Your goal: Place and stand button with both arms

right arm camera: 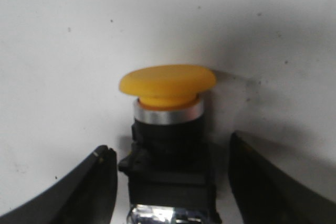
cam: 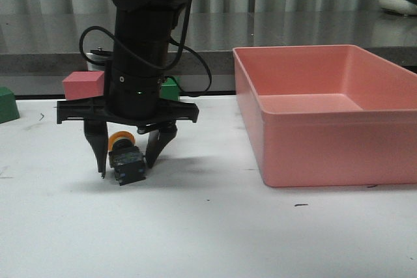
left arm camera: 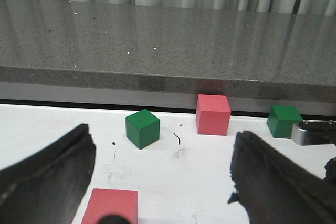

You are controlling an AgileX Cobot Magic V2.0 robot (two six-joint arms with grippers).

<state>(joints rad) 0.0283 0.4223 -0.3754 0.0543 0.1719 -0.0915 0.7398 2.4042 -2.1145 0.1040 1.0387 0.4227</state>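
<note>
**Button lies on its side between open fingers, standing step not yet done**

The button (cam: 126,161) rests on the white table (cam: 208,232), well to the left of the pink bin (cam: 326,112), lying on its side with the yellow mushroom cap (right arm camera: 167,85) pointing away from the camera and the black body (right arm camera: 169,150) nearest it. The right gripper (cam: 128,161) hangs straight over it, its two dark fingers (cam: 99,144) spread wide, one on either side of the body. In the right wrist view a clear gap of table shows between each finger and the button, so the tool is released and grasps nothing. The left gripper (left arm camera: 163,182), seen only in its own wrist view, is likewise spread apart with nothing between its fingers; where it sits relative to the bin cannot be told.

As a judgement, the placing half of the job looks done, since the button is down on the table. The standing half is left: the button is not upright on its terminal end, and it would need to be gripped or tipped before the cap faces up.

The pink bin is the one container in sight, and the part of its floor that shows is bare. Behind the right arm, left of the bin, sit a pink cube (cam: 83,86) and part of a green cube (cam: 171,89); another green block (cam: 8,105) sits at the far left edge.
</note>
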